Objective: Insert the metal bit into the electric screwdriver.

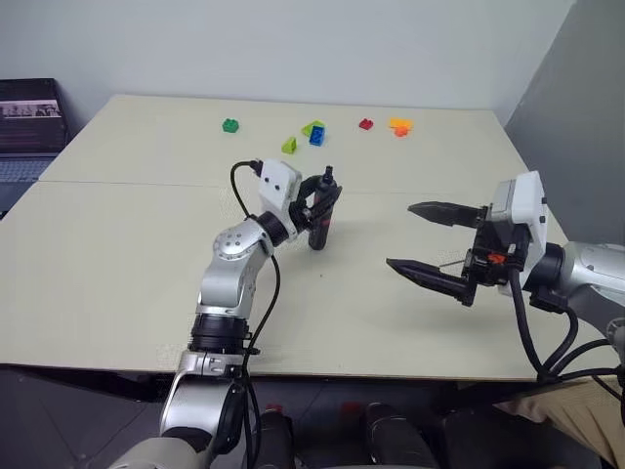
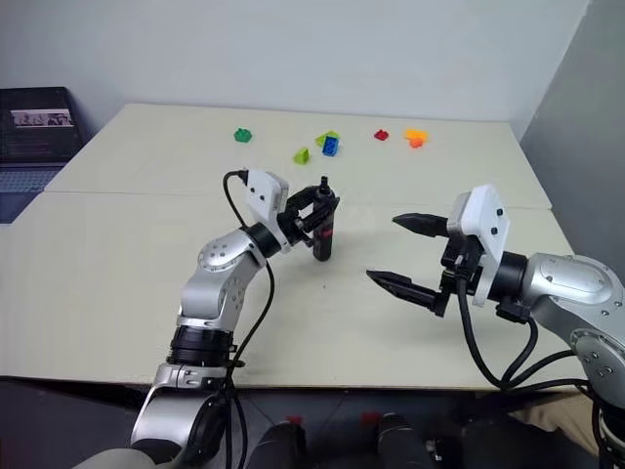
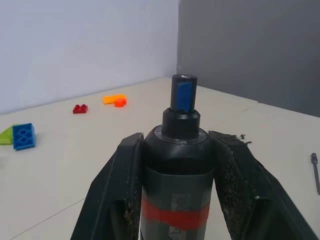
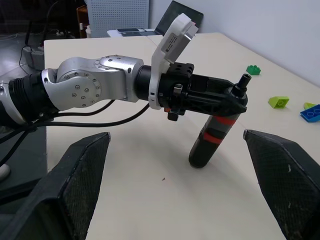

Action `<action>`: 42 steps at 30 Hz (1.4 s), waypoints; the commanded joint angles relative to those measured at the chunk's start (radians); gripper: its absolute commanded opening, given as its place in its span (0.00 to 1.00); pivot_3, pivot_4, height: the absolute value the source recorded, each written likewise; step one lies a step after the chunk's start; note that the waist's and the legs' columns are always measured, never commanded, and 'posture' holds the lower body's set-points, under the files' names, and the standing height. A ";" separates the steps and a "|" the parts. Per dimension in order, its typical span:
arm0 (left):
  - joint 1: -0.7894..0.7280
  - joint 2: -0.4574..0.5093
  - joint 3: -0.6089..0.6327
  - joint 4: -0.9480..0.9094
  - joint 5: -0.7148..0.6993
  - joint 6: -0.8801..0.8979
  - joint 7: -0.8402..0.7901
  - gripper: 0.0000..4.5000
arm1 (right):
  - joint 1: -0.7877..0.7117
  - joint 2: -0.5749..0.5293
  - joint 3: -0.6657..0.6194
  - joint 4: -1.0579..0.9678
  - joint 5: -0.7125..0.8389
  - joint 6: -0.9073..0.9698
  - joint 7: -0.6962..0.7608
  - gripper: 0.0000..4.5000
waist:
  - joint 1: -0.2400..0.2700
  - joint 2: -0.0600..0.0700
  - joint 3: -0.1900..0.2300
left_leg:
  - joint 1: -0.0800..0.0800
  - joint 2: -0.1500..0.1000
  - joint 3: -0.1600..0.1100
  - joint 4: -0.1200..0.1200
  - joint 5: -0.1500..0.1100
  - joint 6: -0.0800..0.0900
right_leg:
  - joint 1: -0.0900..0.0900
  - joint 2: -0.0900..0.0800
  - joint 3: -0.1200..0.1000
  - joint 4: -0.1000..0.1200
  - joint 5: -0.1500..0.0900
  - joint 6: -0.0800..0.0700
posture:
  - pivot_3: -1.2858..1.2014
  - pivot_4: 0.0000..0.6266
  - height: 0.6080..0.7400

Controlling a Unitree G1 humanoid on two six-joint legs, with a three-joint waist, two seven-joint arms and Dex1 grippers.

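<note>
Right end effector [image 1: 422, 239], nearest, gapes empty. Left end effector [image 1: 322, 200] clamps the electric screwdriver [image 1: 319, 231] upright above mid-bench [image 1: 117, 283]. Metal bit [image 3: 315, 172] lies flat to its right; thin, it may slip when pinched.

The electric screwdriver [image 4: 215, 135] is black with a red band and blue-marked tip; the bench [image 1: 146, 254] is pale beige; the toy bricks [image 1: 316, 135] are green, blue, red and orange.
</note>
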 commanded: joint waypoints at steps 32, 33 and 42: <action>0.083 0.036 -0.056 -0.122 -0.003 -0.091 0.088 0.37 | -0.743 -0.056 0.723 1.426 -1.080 -0.944 0.876 1.00 | -0.031 0.006 0.003 | 0.002 0.000 0.004 -0.004 0.000 0.000 | -0.001 -0.001 0.002 -0.004 0.001 0.001 | 0.52 0.24 1.00; 0.091 0.038 -0.057 -0.131 -0.003 -0.091 0.092 0.37 | -0.774 -0.026 0.743 1.499 -1.116 -0.979 0.870 1.00 | -0.030 0.006 0.003 | 0.002 0.000 0.004 -0.005 0.000 0.000 | -0.001 -0.001 0.002 -0.005 0.002 0.000 | 0.52 0.24 1.00; 0.116 0.048 -0.057 -0.176 -0.003 -0.074 0.125 0.37 | -0.907 0.121 0.797 1.861 -1.313 -1.138 0.751 1.00 | -0.030 0.006 0.004 | 0.002 0.000 0.004 -0.010 0.000 -0.001 | -0.003 -0.002 0.002 -0.005 0.004 -0.004 | 0.52 0.24 1.00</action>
